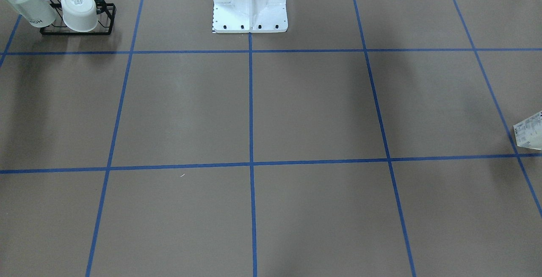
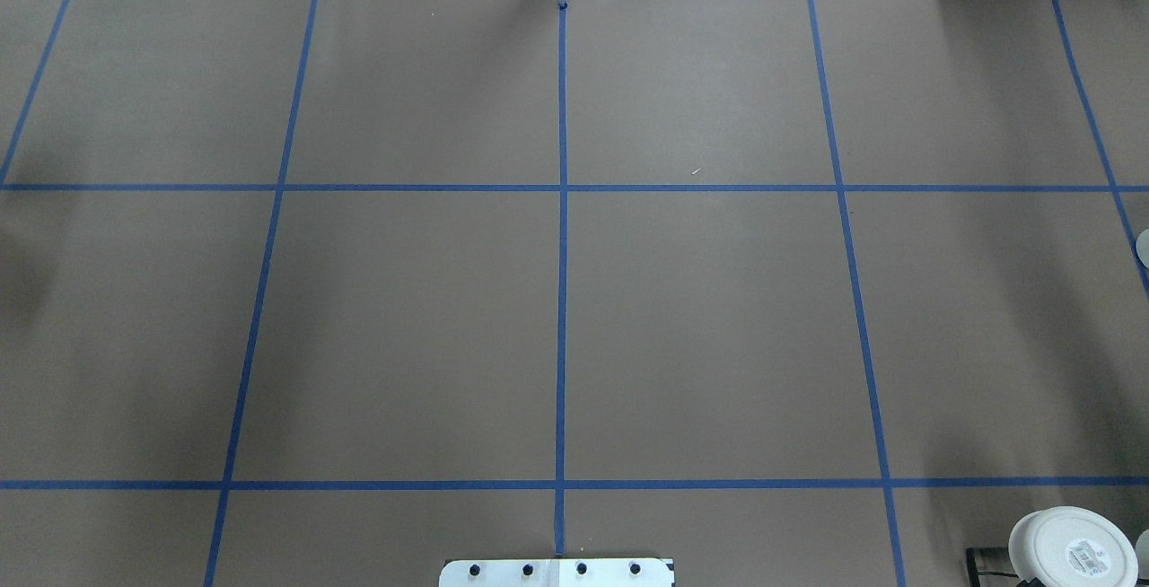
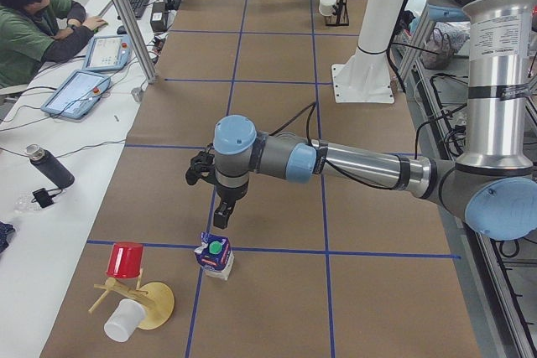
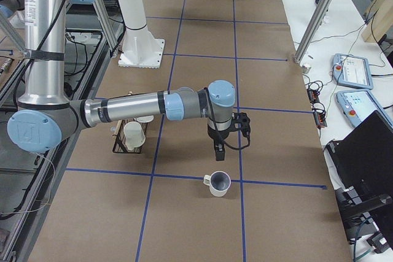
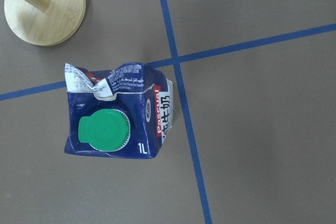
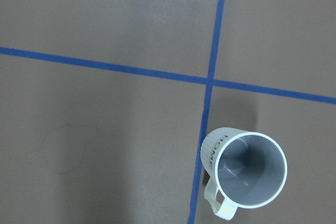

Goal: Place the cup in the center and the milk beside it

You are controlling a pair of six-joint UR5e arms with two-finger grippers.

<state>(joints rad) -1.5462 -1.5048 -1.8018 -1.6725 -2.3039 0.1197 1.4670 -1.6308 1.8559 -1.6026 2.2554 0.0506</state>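
The milk point(image 5: 118, 111), a navy and white carton with a green cap, stands on a blue tape crossing at the table's left end. It also shows in the exterior left view point(image 3: 214, 255) and at the front-facing view's right edge point(image 1: 528, 131). My left gripper point(image 3: 220, 215) hangs just above it; I cannot tell whether it is open or shut. The cup point(image 6: 244, 170), a white mug with a grey inside, stands upright by a tape crossing at the right end point(image 4: 218, 183). My right gripper point(image 4: 219, 151) hangs just above and behind it; I cannot tell its state. No fingers show in either wrist view.
A wooden mug tree point(image 3: 138, 299) with a red cup point(image 3: 126, 259) and a white cup point(image 3: 124, 320) stands near the milk. A black wire rack point(image 1: 78, 29) holding white cups point(image 1: 79, 11) stands near the mug. The white robot base point(image 1: 250, 10) is at the table's back middle.
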